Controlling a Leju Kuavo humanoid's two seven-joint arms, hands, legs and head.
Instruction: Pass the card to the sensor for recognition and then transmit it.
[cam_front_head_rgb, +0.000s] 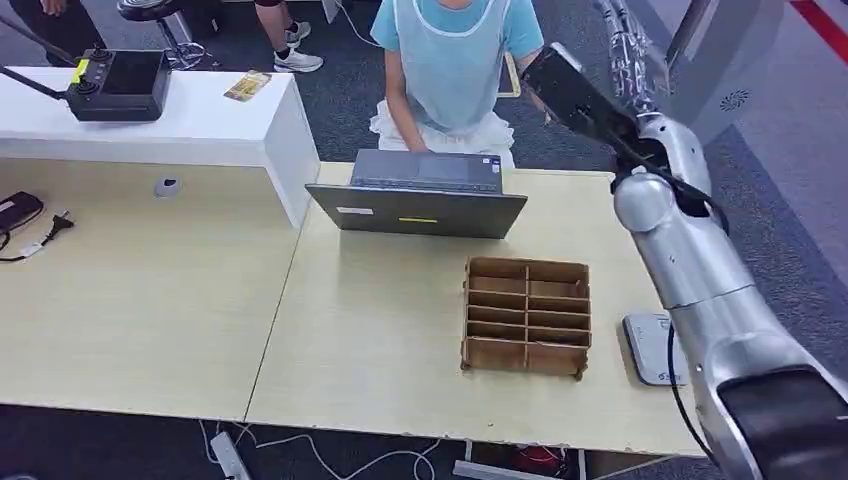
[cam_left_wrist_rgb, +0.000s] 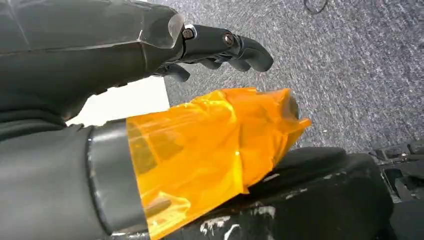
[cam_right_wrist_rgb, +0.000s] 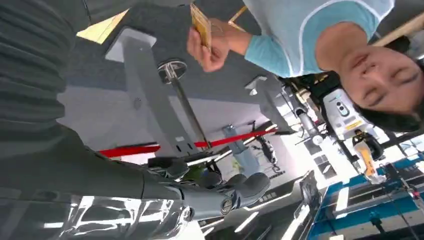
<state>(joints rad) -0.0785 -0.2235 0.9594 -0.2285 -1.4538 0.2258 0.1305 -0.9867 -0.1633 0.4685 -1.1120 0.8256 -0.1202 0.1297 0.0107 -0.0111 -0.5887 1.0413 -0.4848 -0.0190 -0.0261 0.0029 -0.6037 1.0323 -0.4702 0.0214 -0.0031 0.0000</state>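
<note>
A person in a light blue top holds a yellow card (cam_right_wrist_rgb: 201, 22) in one raised hand, a short way off from my right hand (cam_right_wrist_rgb: 220, 196). That hand is lifted high toward the person (cam_front_head_rgb: 455, 60), its dark fingers (cam_right_wrist_rgb: 250, 184) apart and holding nothing. In the head view my right hand (cam_front_head_rgb: 572, 92) sits beside the person's shoulder, above the table's far right corner. The white sensor pad (cam_front_head_rgb: 650, 348) lies on the table's right edge, under my right forearm. Another yellowish card (cam_front_head_rgb: 247, 86) lies on the white counter. My left hand (cam_left_wrist_rgb: 220, 47) hangs over the carpet, holding nothing.
A grey laptop (cam_front_head_rgb: 420, 195) stands open at the far side of the wooden table (cam_front_head_rgb: 380, 340). A brown slotted organiser box (cam_front_head_rgb: 527, 315) sits left of the sensor pad. On the white counter (cam_front_head_rgb: 200, 125) is a black device (cam_front_head_rgb: 118, 85). Orange film (cam_left_wrist_rgb: 215, 145) wraps my left thumb.
</note>
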